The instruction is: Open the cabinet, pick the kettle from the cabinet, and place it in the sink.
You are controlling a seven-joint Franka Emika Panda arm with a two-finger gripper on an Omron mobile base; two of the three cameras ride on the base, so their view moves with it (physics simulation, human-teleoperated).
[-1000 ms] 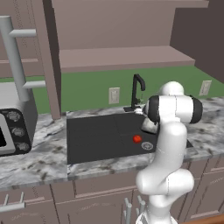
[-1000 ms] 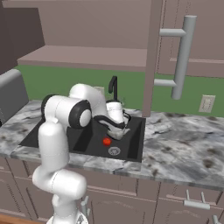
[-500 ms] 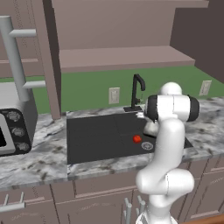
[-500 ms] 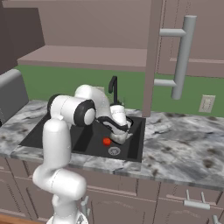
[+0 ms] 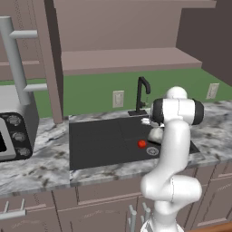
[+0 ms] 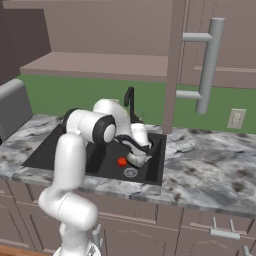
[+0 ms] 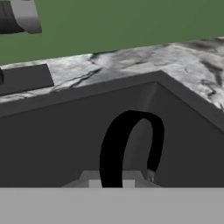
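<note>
From the left base cam, the cabinet [image 5: 131,27] is wide open, one door swung out at the left edge with its long grey bar handle [image 5: 16,68] standing upright. Below it is the sink [image 5: 104,140], a dark basin in the marbled counter [image 5: 36,167], with the black faucet [image 5: 141,93] at its back rim. The kettle [image 5: 155,134] peeks out just left of the white arm, down inside the right end of the basin, with the little red ball [image 5: 142,144] just beside it and the drain [image 5: 152,151] close by. Right base cam is clearer: the gripper [image 6: 141,148] reaches down into the sink's right half, clamped on the kettle [image 6: 140,159] from above — the body hangs tilted under the hand, low over the basin floor, can't tell if it's touching. Red ball sits just left of it, drain in front. Can't make out which way the spout points. Hand cam: the kettle's thin black handle [image 7: 127,148] arches up edge-on, a tall narrow loop running away from the camera toward the basin's far wall, fingers closed tight at its base — the sink corner and counter lie beyond.
</note>
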